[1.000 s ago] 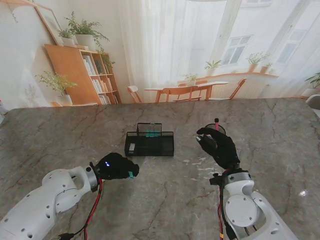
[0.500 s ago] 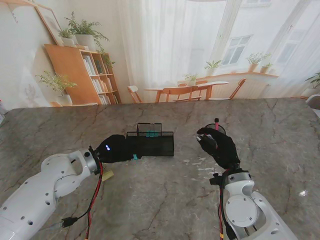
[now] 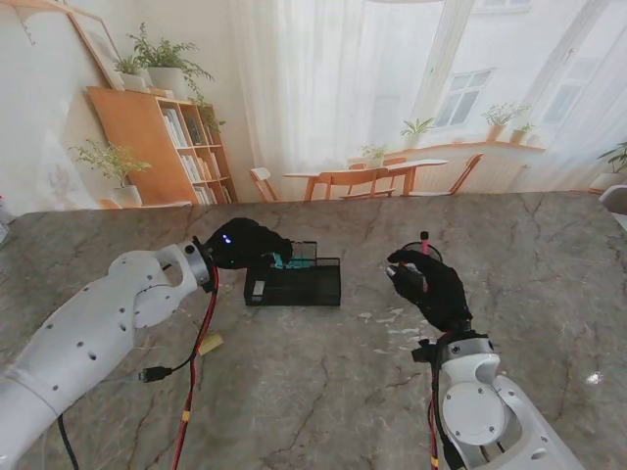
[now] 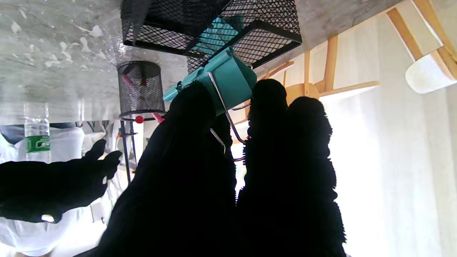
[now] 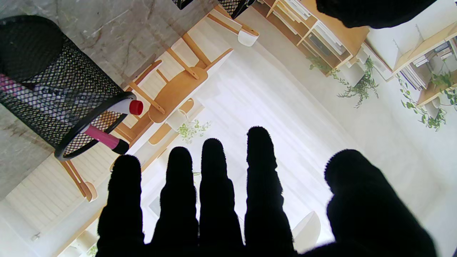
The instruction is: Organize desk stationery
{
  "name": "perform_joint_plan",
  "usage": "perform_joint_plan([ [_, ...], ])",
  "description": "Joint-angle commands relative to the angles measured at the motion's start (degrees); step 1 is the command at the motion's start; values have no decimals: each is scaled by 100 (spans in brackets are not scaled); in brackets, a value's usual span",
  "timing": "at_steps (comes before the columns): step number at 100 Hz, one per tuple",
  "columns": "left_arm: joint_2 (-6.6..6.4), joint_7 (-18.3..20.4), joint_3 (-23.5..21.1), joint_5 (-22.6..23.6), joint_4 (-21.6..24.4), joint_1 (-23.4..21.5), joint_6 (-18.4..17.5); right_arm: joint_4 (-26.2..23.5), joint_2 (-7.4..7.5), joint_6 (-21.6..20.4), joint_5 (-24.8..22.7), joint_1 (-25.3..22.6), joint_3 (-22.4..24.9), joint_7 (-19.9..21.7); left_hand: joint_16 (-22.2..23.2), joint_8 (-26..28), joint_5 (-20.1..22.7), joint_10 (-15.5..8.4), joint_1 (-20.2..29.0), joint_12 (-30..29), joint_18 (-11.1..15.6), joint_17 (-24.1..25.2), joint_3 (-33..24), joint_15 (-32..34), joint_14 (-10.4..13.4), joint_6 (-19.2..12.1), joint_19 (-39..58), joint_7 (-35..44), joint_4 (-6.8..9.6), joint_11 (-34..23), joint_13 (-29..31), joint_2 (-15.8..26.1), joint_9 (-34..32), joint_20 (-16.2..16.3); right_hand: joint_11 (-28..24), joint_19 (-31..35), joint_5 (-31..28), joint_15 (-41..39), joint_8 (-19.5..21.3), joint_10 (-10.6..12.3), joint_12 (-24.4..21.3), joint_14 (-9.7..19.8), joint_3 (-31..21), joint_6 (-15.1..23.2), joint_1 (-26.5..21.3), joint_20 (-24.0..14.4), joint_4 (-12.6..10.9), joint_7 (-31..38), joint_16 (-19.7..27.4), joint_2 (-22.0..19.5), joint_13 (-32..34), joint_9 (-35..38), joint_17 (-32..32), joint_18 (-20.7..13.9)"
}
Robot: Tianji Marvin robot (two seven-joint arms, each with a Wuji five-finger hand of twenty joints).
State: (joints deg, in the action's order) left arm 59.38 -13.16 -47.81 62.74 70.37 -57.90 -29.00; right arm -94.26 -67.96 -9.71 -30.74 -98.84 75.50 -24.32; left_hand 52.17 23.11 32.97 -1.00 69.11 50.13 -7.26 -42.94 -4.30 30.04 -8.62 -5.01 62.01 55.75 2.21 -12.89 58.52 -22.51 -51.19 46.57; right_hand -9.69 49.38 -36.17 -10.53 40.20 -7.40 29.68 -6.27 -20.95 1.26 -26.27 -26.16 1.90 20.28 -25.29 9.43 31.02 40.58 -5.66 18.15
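Now our left hand [image 3: 247,243] pinches a teal metal binder clip [image 4: 221,76] over the black mesh desk tray [image 3: 294,284], ready to drop; at three o'clock our right hand [image 3: 431,286] waits open-fingered, empty.

The left hand [image 3: 250,244] is hanging over the far-left corner of the mesh organizer [image 3: 294,282], pinching a binder clip [image 4: 225,76] just above the tray. To its right, the pen cup [image 3: 424,257] is sitting just beyond the right hand [image 3: 431,286].

right hand [image 5: 228,200] fingers spread; mesh pen cup [image 5: 53,96] holds perhaps two markers.
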Motion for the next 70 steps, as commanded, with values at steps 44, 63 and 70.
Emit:
perform_joint_plan([
  [44, 482, -603, 1592, -805, -1668, 1469, 158, 21, 3, 40, -4, 4, 4, 143, 42, 200, -241, 340, 435, 159, 846, 188, -268, 308, 629, 199, -182, 721, -224, -525, -515, 78, -190, 214, -64, 10, -51, 61, 40, 7, 56, 44, 166, 22, -37, -127, 3, 30, -59, -222, 56, 28, 77, -82],
  [63, 639, -801, 2086, -1024, -2172, 1779, 123, 29, 2, 57, 1, 15, 0, 147, 17, 211, -284, 303, 449, 217, 866, 406, -221, 422, 629, 132, -190, 730, -201, -558, -685, 129, -105, 245, -62, 7, -54, 60, 40, 10, 56, 48, 165, 30, -36, -127, 3, 30, -60, -230, 60, 26, 81, -81],
  [70, 683, -819, 2167, -1102, -2274, 1819, 109, 27, 2, 59, 4, 15, -1, 148, -10, 208, -302, 305, 452, 250, 871, 492, -178, 503, 657, 95, -120, 725, -217, -578, -751, 162, -69, 260, -62, 5, -55, 61, 40, 11, 56, 46, 168, 27, -32, -127, 4, 31, -60, -233, 58, 28, 82, -81],
])
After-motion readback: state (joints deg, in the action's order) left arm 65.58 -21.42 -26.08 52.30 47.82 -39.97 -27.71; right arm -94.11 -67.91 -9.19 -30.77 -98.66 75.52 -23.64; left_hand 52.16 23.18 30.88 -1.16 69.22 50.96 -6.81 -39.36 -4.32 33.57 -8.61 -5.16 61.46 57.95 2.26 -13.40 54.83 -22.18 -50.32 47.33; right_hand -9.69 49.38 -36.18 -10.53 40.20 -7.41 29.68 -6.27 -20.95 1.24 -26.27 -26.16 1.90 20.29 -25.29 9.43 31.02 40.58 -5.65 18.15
